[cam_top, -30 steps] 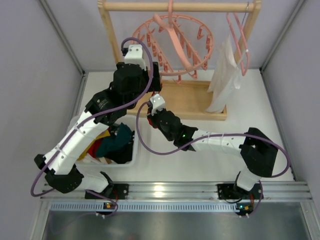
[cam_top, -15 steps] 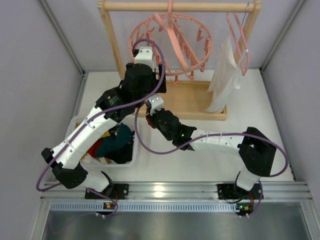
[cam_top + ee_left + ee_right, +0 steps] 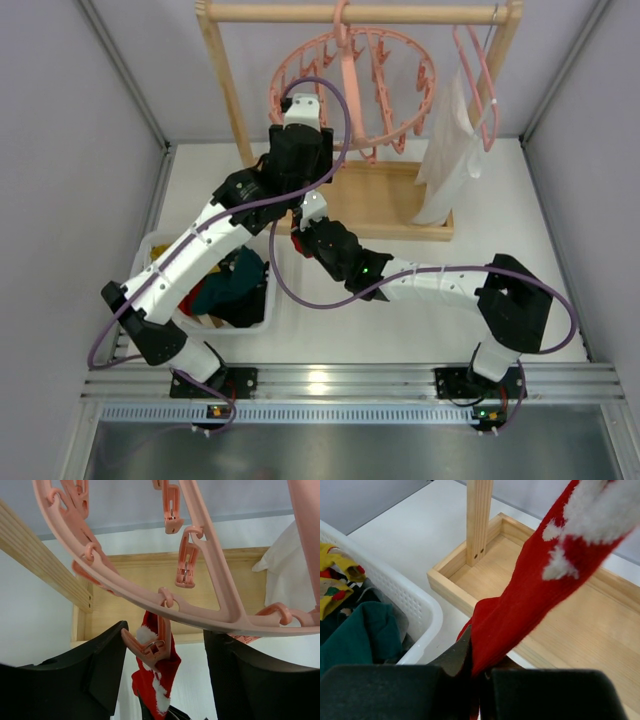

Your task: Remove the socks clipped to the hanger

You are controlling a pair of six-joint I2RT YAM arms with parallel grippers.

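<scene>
The round pink hanger point(image 3: 400, 125) hangs from the wooden rail; its ring point(image 3: 150, 597) crosses the left wrist view. One pink clip point(image 3: 152, 649) under the ring grips a red sock point(image 3: 152, 680) with white trim. My left gripper point(image 3: 165, 631) is open and straddles that clip, and its left finger point(image 3: 100, 670) touches the clip's lever. Below, my right gripper point(image 3: 479, 667) is shut on the lower end of the red sock point(image 3: 530, 600), which is stretched upward. In the top view the right gripper point(image 3: 305, 222) sits just under the left wrist.
A white basket point(image 3: 160, 250) at the left holds green, yellow and red socks point(image 3: 355, 630). The wooden rack's tray base point(image 3: 390, 205) and post point(image 3: 479, 515) stand close by. A slim pink hanger with white cloth point(image 3: 450, 150) hangs at the right.
My left arm has moved slightly right and down to the ring's near rim, and its jaws have narrowed around the clip. The ring has tilted. The right gripper stays put on the sock.
</scene>
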